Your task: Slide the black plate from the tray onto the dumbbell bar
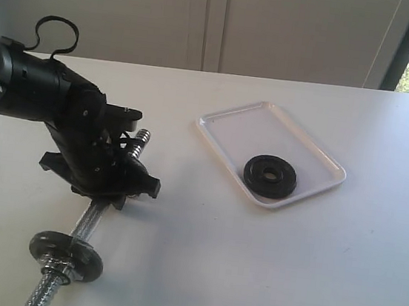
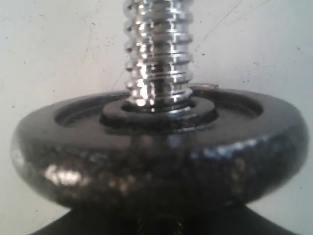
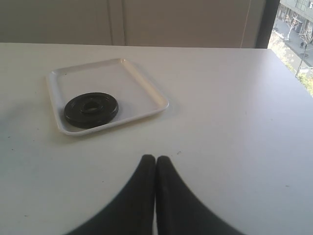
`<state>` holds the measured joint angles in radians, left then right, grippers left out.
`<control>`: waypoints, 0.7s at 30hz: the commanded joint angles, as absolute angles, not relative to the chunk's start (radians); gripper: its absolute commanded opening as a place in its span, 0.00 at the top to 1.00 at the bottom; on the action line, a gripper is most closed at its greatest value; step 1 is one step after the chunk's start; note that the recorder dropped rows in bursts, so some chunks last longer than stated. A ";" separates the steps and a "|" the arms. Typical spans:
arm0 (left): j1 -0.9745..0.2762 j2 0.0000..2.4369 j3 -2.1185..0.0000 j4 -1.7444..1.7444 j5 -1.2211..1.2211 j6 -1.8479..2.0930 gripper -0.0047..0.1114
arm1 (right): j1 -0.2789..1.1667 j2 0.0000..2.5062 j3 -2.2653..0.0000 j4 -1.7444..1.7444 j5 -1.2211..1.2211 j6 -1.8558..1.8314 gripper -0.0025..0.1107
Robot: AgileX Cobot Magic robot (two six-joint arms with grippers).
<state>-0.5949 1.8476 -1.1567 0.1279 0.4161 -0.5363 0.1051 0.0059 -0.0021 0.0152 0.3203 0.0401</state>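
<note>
Exterior: clamped round bar (image 1: pixel 88 217) mid-shaft with left claw (image 1: pixel 108 178), probably to steady it for loading; free threaded end angled toward tray (image 1: pixel 230 123). Plate (image 1: pixel 270 175) flat in tray's near corner, well apart from bar. Grey disc (image 1: pixel 65 252) on bar's near end (not the target). Left wrist: just threads and that disc, no jaws visible. Right wrist: right claw (image 3: pixel 155 164) pinched closed, empty, above table (image 3: pixel 234 107), facing tray, nothing between.

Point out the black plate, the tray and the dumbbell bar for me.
black plate (image 1: pixel 285 180), exterior view, face beside the hole
tray (image 1: pixel 255 133), exterior view, bare floor
dumbbell bar (image 1: pixel 88 221), exterior view, exposed middle shaft
</note>
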 commanded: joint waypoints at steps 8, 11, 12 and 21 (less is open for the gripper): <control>-0.603 1.757 -1.166 0.117 0.494 -0.436 0.96 | 0.109 0.000 0.000 0.007 0.312 0.042 0.98; -0.619 1.757 -1.166 0.102 0.519 -0.368 0.96 | 0.109 0.000 0.000 0.007 0.312 0.042 0.98; -0.620 1.757 -1.166 0.102 0.522 -0.362 0.96 | 0.109 0.000 0.000 0.007 0.312 0.042 0.98; -0.620 1.757 -1.166 0.076 0.547 -0.292 0.96 | 0.109 0.000 0.000 0.000 0.309 0.042 0.98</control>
